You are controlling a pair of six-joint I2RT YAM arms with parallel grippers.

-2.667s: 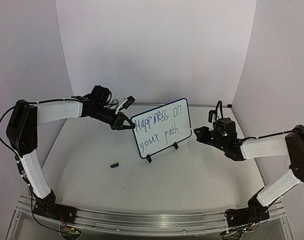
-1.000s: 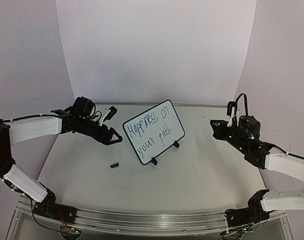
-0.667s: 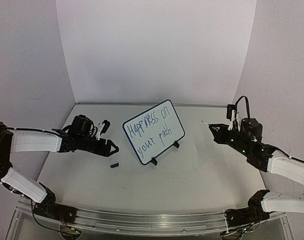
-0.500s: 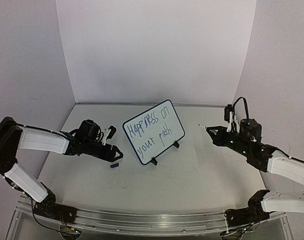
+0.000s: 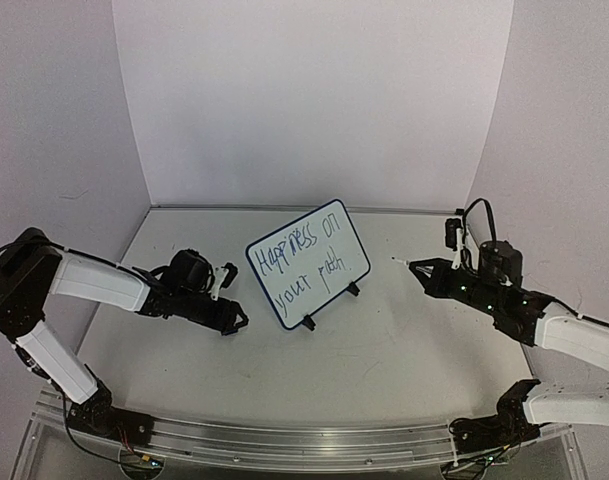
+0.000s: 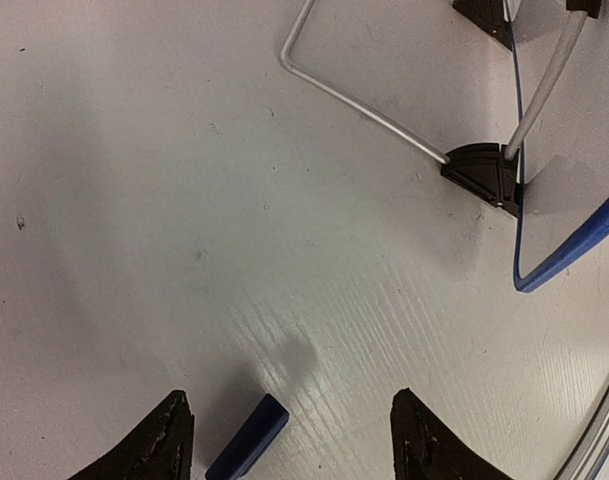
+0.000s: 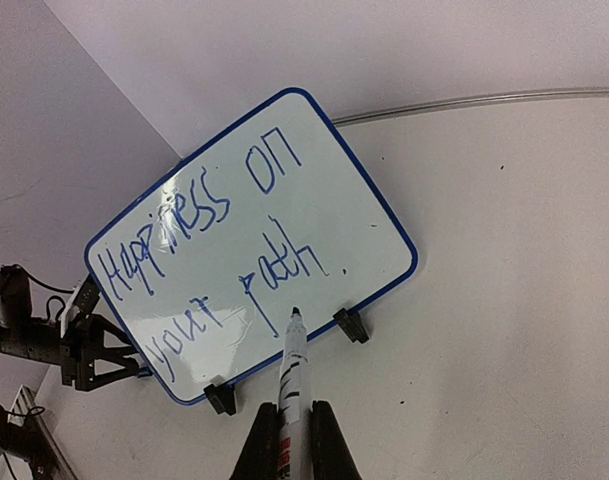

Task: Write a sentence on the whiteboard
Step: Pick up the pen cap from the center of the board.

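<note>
Top external view: we see the small white rectangular whiteboard with a dark-blue rim (image 5: 309,262) standing mid-counter, at 12 o'clock from the bases; the dark-blue handwritten sentence (image 5: 306,243) looks complete.
Left pincer (image 6: 294,445): released, jaws either side of a short dark-blue pen cap (image 6: 246,452).
Right pincer (image 7: 294,440): clenched on a slim white marker pen (image 7: 290,375).
Risk: we judge the cap off-centre; closing could flick it away.
Risk: the bare tip could smear the lettering.

White whiteboard (image 7: 359,225), dark-blue rim (image 7: 365,178), dark-blue sentence (image 7: 206,215); black clip feet (image 7: 351,325)
</note>
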